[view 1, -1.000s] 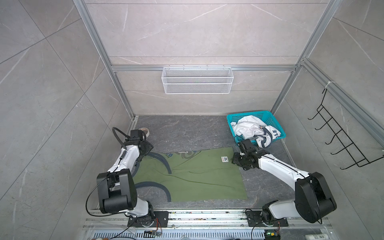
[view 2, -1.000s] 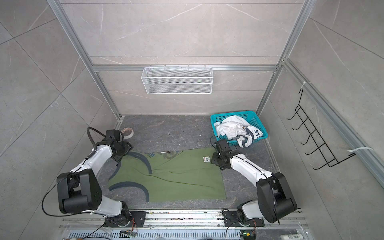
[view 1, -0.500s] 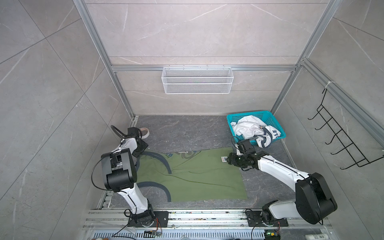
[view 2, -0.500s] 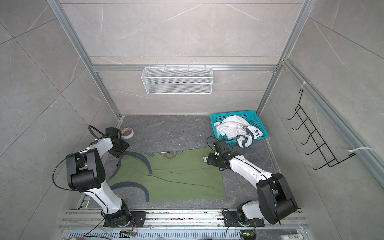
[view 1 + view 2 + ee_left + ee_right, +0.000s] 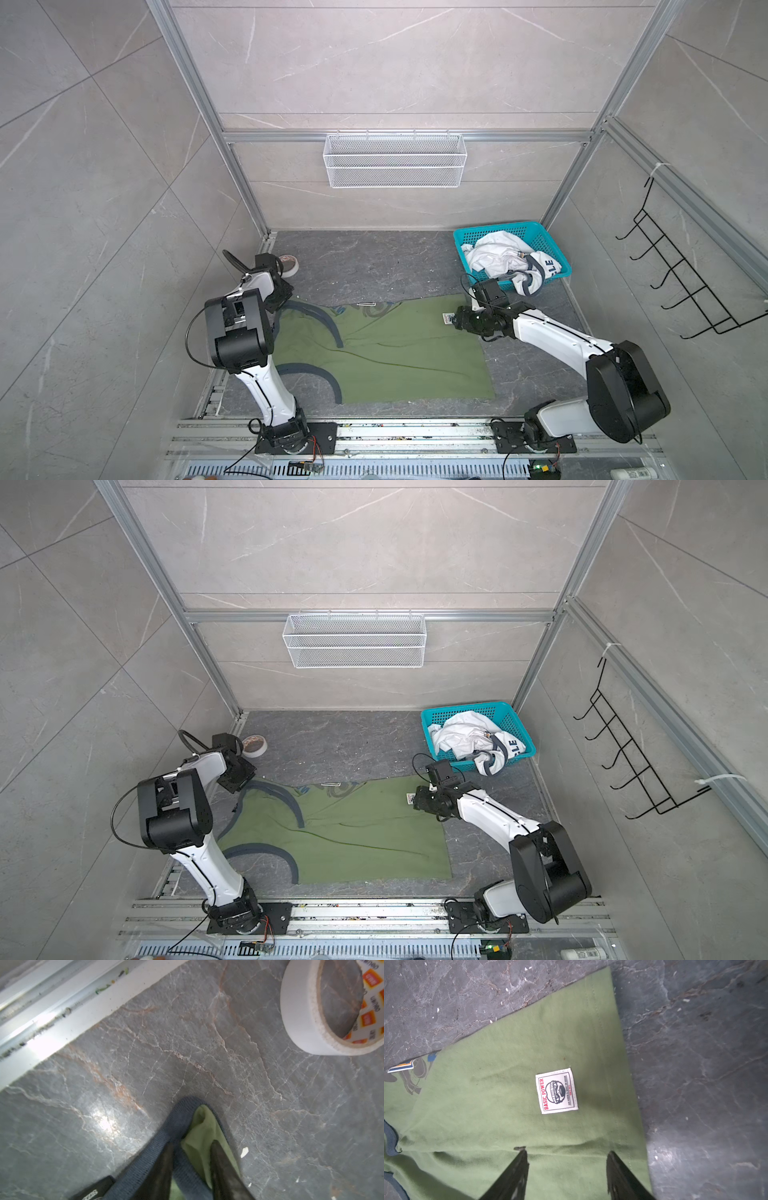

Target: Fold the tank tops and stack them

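On the dark grey marbled tabletop [image 5: 374,266], in both top views: an olive green sleeveless cloth tank top with dark grey trim [image 5: 395,357] [image 5: 353,833], spread nearly flat, straps toward the left arm, hem toward the right. At the far right corner, a teal plastic lattice basket [image 5: 490,232] [image 5: 461,710] with a crumpled white tank top [image 5: 498,259] [image 5: 461,735] heaped inside, one lettered part drooping over the near rim. Left gripper [image 5: 286,296] [image 5: 243,782] down at the tip of the far shoulder strap, just beside a white roll of tape [image 5: 289,264] [image 5: 254,745]; its fingertips hidden from up here. Right gripper [image 5: 455,322] [image 5: 415,802] low over the far hem corner, next to a small white woven label [image 5: 446,329] [image 5: 410,798].

In the left wrist view: two black fingers [image 5: 164,1167] set close on either side of the strap's folded tip, with grey trim and a pucker of green cloth [image 5: 199,1140] filling the narrow gap between them (not yet a pinch on the olive top, still closing). Tape roll [image 5: 297,1012] apart from the strap, on bare tabletop.

In the right wrist view: jaws standing wide, nothing between them, both tips just above the green cloth [image 5: 508,1105] near the stitched hem, a shallow crease running across at the tips. Label [image 5: 557,1091] flat on the cloth ahead of the fingers, red "BASIC POWER" lettering legible.
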Tool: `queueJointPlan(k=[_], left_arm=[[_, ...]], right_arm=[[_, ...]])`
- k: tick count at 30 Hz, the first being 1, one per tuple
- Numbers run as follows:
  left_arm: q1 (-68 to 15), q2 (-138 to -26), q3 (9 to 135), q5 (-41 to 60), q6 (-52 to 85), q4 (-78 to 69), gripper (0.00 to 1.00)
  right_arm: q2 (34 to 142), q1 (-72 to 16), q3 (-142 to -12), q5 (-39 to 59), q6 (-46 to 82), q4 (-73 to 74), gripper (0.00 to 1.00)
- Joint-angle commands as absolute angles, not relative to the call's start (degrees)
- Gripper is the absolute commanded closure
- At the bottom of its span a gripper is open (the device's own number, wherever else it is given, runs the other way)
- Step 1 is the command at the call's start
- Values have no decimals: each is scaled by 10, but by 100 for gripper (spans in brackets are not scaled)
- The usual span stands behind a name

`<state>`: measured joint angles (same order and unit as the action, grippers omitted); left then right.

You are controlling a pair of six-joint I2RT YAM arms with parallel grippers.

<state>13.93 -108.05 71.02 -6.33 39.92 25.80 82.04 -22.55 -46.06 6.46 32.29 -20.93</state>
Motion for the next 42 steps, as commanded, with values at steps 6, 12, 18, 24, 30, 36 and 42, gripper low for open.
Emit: queueJointPlan(k=[6, 12, 18, 24, 30, 36, 42], left_arm=[[142, -1049, 737, -64, 407, 300, 98], [142, -958, 703, -57, 416, 306, 100], [143, -878, 627, -81, 435, 290, 100], [162, -898, 583, -88, 444, 264, 99], [188, -951, 578, -71, 440, 236, 99], [201, -982, 574, -55, 441, 221, 96], [213, -991, 576, -53, 440, 215, 95]], right_arm=[[835, -228, -474, 31, 322, -234, 38], [875, -228, -504, 30, 330, -230, 38], [904, -228, -541, 41, 338, -223, 38], [940, -231, -599, 48, 326, -217, 38], [1027, -232, -664, 35, 323, -224, 38], [1107, -231, -714, 4, 338, -245, 38], [1143, -221, -732, -38, 363, -281, 38]])
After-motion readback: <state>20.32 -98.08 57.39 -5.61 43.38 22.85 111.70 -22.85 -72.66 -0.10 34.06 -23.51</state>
